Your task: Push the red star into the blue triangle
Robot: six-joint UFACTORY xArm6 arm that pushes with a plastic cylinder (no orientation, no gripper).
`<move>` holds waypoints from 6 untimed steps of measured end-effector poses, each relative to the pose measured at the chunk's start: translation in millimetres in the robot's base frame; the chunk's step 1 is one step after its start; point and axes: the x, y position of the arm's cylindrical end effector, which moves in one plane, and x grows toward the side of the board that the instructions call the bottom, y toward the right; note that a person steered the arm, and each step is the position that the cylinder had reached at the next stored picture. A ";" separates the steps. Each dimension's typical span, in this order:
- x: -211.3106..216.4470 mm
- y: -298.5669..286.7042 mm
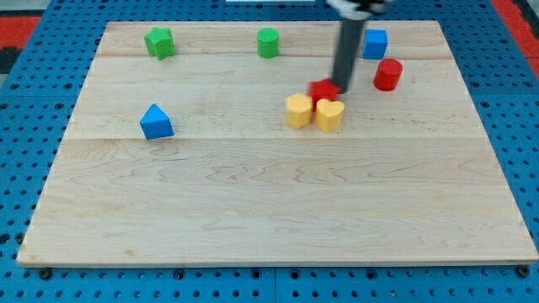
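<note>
The red star (322, 90) lies right of the board's middle, partly hidden behind the rod. It touches a yellow hexagon-like block (298, 110) and a yellow heart (329, 114) just below it. My tip (343, 87) is at the red star's right edge, touching or nearly touching it. The blue triangle (156, 122) sits far to the view's left, apart from everything else.
A green star (159, 42) and a green cylinder (268, 42) stand near the view's top. A blue cube (375, 43) and a red cylinder (388, 74) stand at the top right. The wooden board (269, 210) ends on a blue pegboard.
</note>
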 end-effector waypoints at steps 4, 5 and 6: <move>27.1 -9.7; 25.5 -94.8; 21.2 -192.6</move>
